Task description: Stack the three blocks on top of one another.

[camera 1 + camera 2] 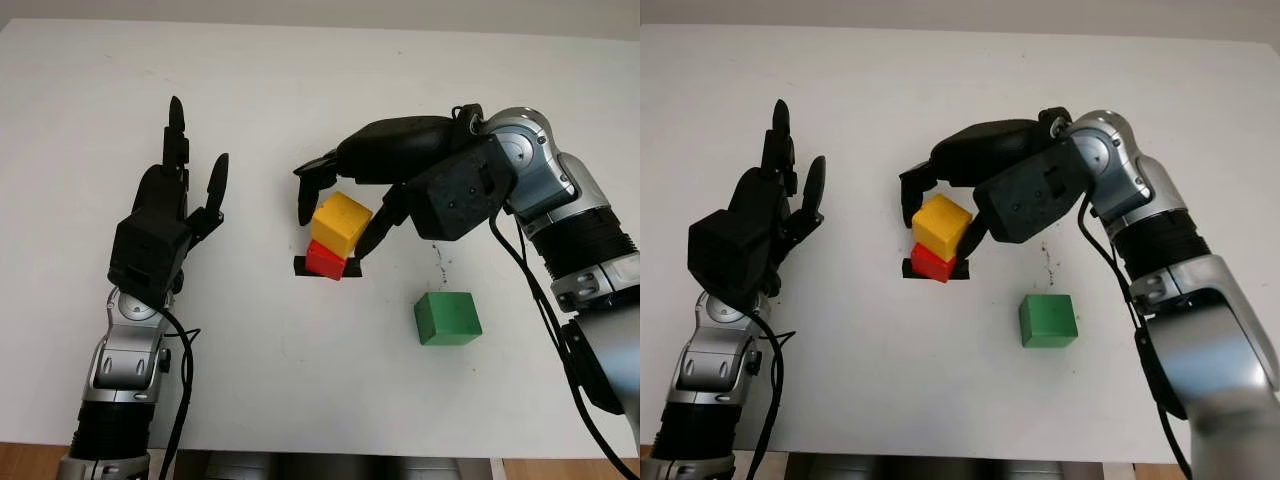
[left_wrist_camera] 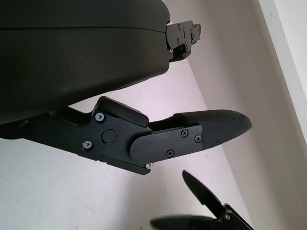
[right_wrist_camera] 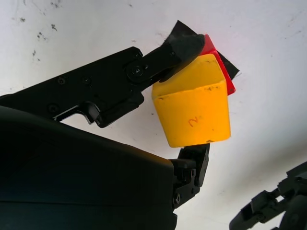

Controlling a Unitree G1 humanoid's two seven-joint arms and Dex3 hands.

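white counter (image 1: 300, 400) carries the work: the right hand (image 1: 345, 215) is opening around the yellow block (image 1: 341, 224), which sits tilted on the red block (image 1: 324, 261) at mid-counter. placing the second tier seems underway; next it needs squaring, then the green block (image 1: 447, 318) nearby. the left hand (image 1: 170, 205) is open, raised off to the side.

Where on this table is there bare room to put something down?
Bare table runs between the open left hand and the stack, and along the near edge by the green block. It's crowded where the right hand is releasing the yellow block on the red block.
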